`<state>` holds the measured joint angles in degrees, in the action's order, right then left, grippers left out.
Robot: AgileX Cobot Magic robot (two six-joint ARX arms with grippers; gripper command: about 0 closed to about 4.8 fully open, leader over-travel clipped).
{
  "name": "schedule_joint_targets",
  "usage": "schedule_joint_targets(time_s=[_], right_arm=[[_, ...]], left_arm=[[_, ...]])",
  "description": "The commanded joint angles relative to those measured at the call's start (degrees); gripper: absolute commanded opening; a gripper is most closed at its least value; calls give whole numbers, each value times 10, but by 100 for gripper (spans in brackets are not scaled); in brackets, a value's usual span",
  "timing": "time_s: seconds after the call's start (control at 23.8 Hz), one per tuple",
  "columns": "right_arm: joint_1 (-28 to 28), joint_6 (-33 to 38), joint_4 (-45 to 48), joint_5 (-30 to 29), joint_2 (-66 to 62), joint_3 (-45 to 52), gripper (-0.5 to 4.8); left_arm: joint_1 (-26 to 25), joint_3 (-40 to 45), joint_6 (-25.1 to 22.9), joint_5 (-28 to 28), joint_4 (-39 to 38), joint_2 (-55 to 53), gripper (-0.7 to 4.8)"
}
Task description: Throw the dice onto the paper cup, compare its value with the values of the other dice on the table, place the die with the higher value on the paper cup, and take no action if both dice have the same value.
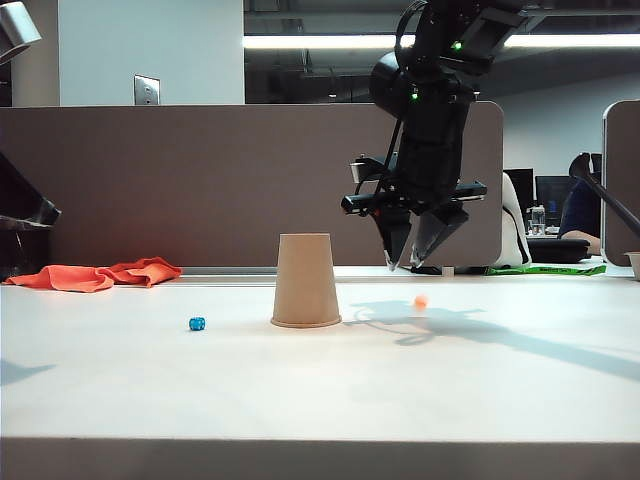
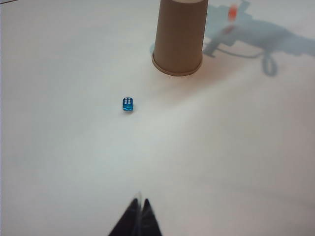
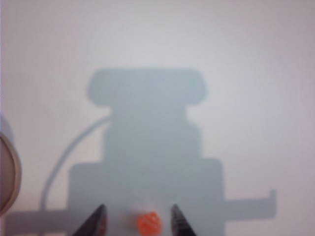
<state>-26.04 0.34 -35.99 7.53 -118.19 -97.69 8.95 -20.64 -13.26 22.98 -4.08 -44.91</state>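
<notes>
The paper cup (image 1: 306,280) stands upside down mid-table, also seen in the left wrist view (image 2: 179,39) and at the edge of the right wrist view (image 3: 7,172). My right gripper (image 1: 410,262) hangs open, to the right of the cup and above the table. The orange dice (image 1: 421,300) is a loose blur below it, close to the tabletop. In the right wrist view the dice (image 3: 148,223) lies between the spread fingers of the right gripper (image 3: 138,209), touching neither. The blue other dice (image 1: 197,323) (image 2: 127,103) rests left of the cup. My left gripper (image 2: 140,200) is shut and empty, well short of the blue die.
An orange cloth (image 1: 95,273) lies at the table's back left. A brown partition (image 1: 200,180) runs behind the table. The right arm's shadow (image 1: 470,325) falls on the table right of the cup.
</notes>
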Motion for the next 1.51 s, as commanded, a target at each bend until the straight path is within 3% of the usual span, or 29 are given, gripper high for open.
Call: schedule_joint_targets(time_s=[0.04, 0.34, 0.55, 0.71, 0.92, 1.09, 1.51], right_arm=[[-2, 1, -2, 0, 3, -2, 172], [-2, 1, -4, 8, 3, -2, 172], [5, 19, -37, 90, 4, -3, 165], [25, 45, -79, 88, 6, -3, 90], [64, 57, -127, 41, 7, -3, 73], [86, 55, -153, 29, 7, -3, 9], [85, 50, -148, 31, 8, -3, 13]], left_arm=[[0, -3, 2, 4, 3, 1, -6], [0, -3, 2, 4, 3, 1, -6], [0, -3, 2, 4, 3, 1, -6], [0, -3, 2, 4, 3, 1, -6], [0, -3, 2, 4, 3, 1, -6], [0, -3, 2, 4, 3, 1, -6], [0, -3, 2, 4, 3, 1, -6]])
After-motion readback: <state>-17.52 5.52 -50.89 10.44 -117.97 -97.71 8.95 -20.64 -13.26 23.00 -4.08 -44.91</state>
